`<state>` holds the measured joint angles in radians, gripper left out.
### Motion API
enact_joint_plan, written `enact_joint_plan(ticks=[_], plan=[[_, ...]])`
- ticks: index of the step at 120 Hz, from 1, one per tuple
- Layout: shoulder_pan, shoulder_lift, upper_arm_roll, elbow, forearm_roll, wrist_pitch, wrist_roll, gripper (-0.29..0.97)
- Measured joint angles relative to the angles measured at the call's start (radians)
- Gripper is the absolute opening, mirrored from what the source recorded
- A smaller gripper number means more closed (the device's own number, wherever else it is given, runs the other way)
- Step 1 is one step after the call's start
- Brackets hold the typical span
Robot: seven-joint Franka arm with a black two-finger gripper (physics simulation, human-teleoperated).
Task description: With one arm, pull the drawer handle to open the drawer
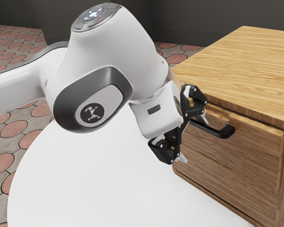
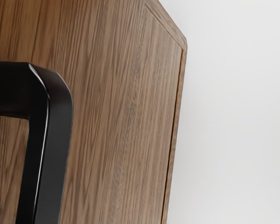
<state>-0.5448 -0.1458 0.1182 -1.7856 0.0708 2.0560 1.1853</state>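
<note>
Exterior view: the gripper (image 1: 191, 135) covers one end of the handle (image 1: 218, 130). The cabinet (image 1: 246, 71) is cut off at the right and lower edges. Wrist view: the handle (image 2: 51, 140) and the drawer front (image 2: 121, 116) both run past the picture's edges.

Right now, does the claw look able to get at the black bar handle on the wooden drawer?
Probably yes. The open claw sits right at the left end of the black bar handle on the wooden drawer front, one finger above it, one below, and nothing stands between them.
</note>
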Motion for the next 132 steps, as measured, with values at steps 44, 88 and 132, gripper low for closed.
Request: enact_joint_plan(ticks=[44, 88, 132], plan=[[-0.004, -0.025, -0.001, -0.039, -0.003, 0.002, -0.019, 0.64], [-0.011, -0.122, -0.009, -0.127, -0.005, 0.003, -0.035, 0.67], [-0.005, -0.237, -0.029, -0.249, -0.007, 0.003, -0.055, 0.65]])
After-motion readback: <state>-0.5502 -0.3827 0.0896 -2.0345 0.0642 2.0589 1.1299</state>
